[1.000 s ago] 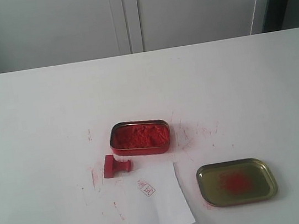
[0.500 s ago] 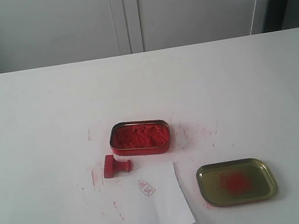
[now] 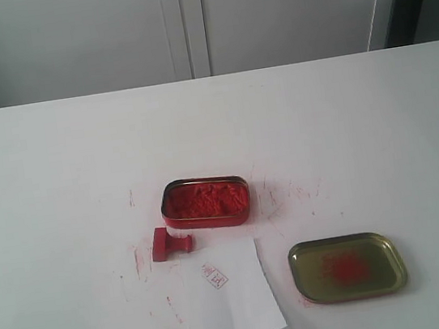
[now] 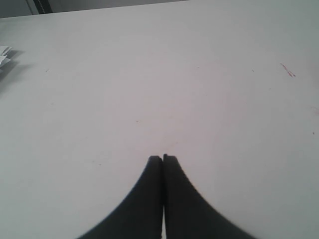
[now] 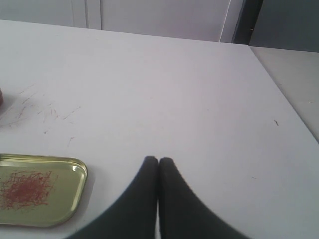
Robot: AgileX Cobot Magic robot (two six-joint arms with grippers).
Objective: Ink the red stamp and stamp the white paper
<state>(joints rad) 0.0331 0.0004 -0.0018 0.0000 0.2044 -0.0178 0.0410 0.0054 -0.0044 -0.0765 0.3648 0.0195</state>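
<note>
Tabletop [image 3: 60,195] bears the red stamp [image 3: 169,243] ungripped, well apart from left gripper [image 4: 162,158] and right gripper [image 5: 158,160], both pressed together; pickup likely needs opening.

Even, diffuse light; tabletop [image 3: 57,171] bright, slightly washed out. Shadows faint, soft-edged. Wrist views slightly soft throughout.

Mid-frame sits the ink tin [image 3: 206,202]; the stamp [image 3: 169,244] lies at its lower left, the paper [image 3: 228,298] below, the lid [image 3: 348,267] lower right.
</note>
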